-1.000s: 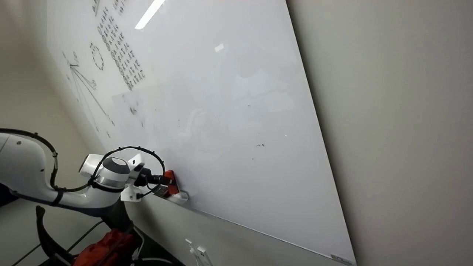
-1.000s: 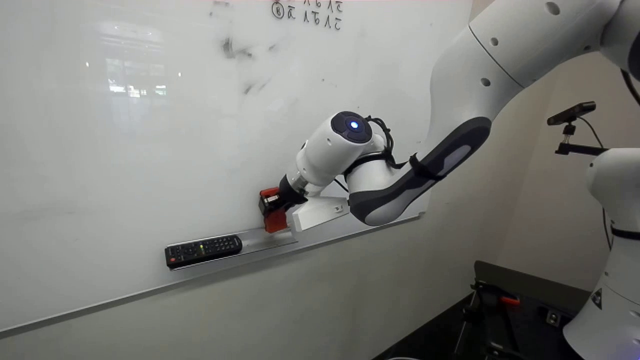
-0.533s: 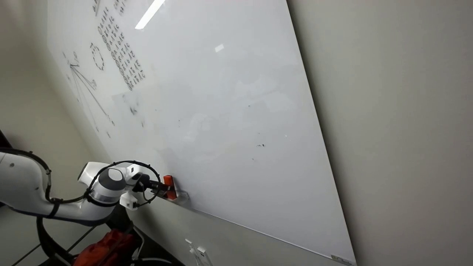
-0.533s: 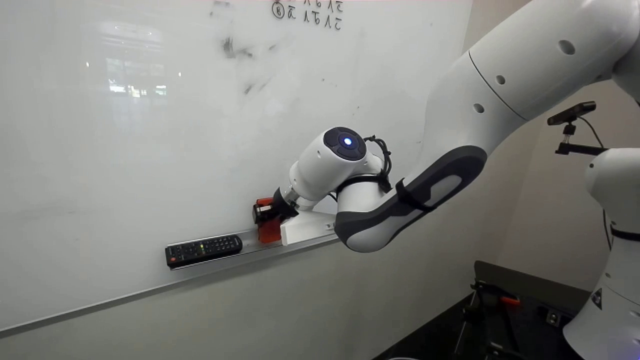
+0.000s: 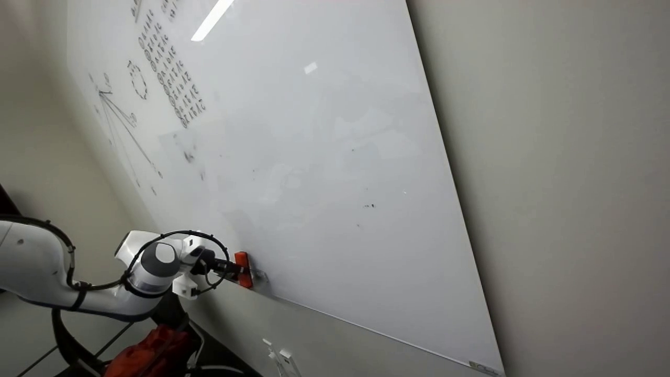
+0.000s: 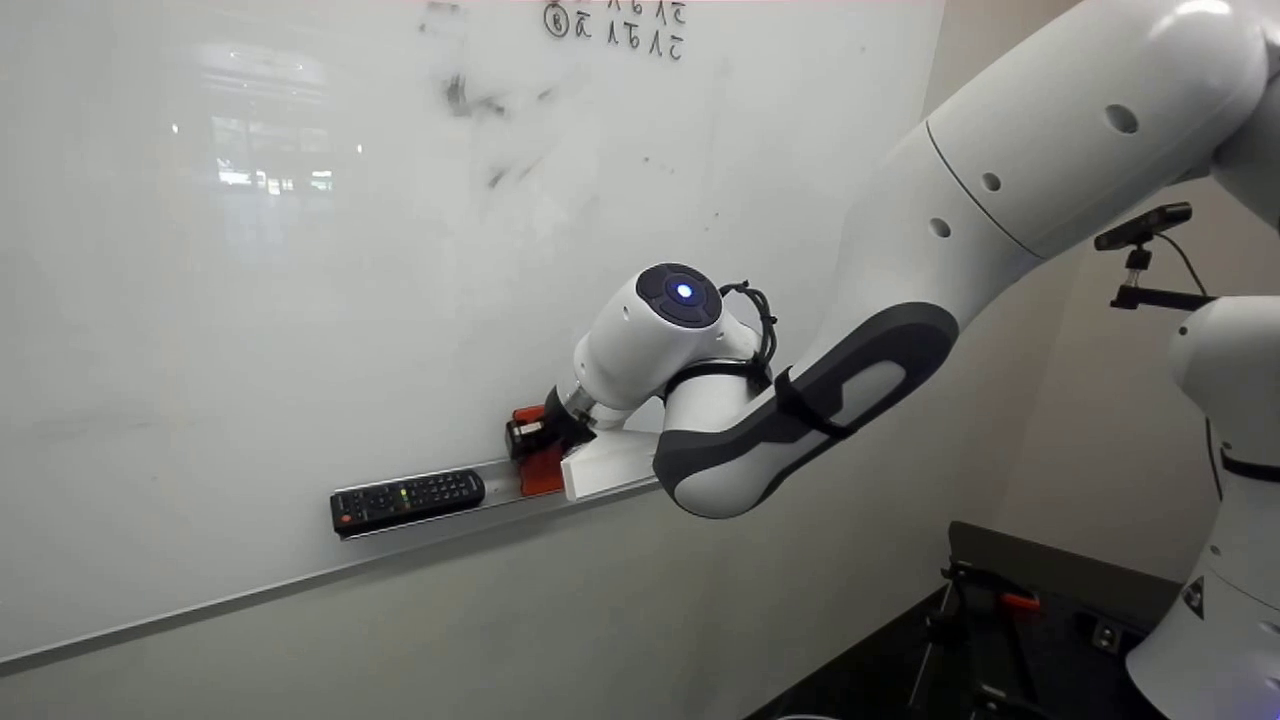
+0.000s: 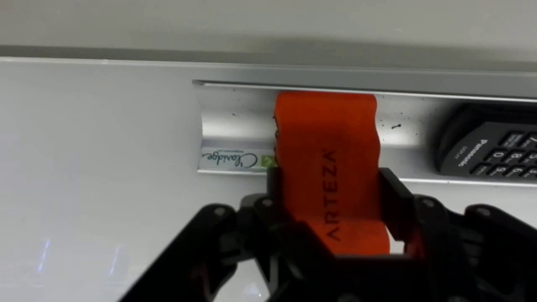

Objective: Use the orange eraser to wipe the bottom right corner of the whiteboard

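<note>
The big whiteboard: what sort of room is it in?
Likely a lab or an office meeting room: the whiteboard carries handwritten letters, a remote control lies on its tray, and there is a robot arm.

Panasonic remote control (image 6: 408,502) in a marker tray (image 7: 239,130)
The tray's end bears a Claridge label (image 7: 230,159); in an exterior view, red fabric (image 5: 149,353) sits low.

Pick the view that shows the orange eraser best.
Wrist view: the orange eraser appears largest there, its ARTEZA lettering readable, gripped by the pincer. Both exterior views show it small, with the pincer crossing its middle and no lettering legible.
</note>
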